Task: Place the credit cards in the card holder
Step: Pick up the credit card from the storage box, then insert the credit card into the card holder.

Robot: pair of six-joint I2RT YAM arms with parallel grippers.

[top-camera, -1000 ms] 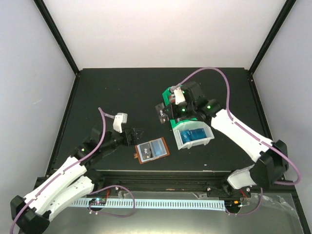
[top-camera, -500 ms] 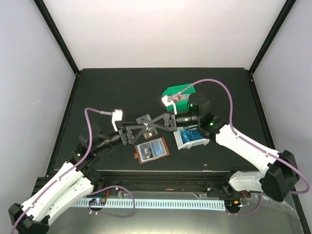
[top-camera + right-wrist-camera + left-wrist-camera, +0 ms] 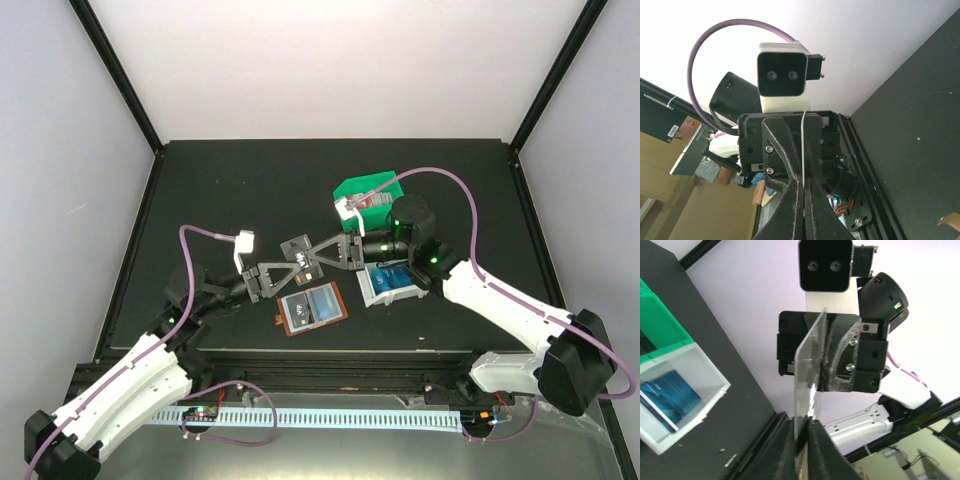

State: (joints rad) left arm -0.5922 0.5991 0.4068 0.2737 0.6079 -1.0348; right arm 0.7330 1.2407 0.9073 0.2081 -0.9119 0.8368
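Observation:
A clear credit card (image 3: 299, 246) hangs on edge in the air over the middle of the table. My right gripper (image 3: 313, 257) is shut on it from the right, and my left gripper (image 3: 304, 263) is shut on its opposite edge from the left. In the left wrist view the credit card (image 3: 807, 372) runs down between my left gripper (image 3: 803, 429) fingers. In the right wrist view the credit card (image 3: 803, 142) shows as a thin pale line rising from my right gripper (image 3: 803, 184). The brown card holder (image 3: 312, 308) lies open on the table just below, with a blue card in its clear sleeve.
A green-and-white divided tray (image 3: 362, 190) sits behind the right arm, and its white compartment (image 3: 370, 291) holds blue cards. The same white compartment (image 3: 705, 371) shows at the left of the left wrist view. Black frame posts stand at the far corners.
The right gripper brought the card from over the tray to the middle. The left gripper moved in to meet it and its jaws went from open to shut on the card's free edge.

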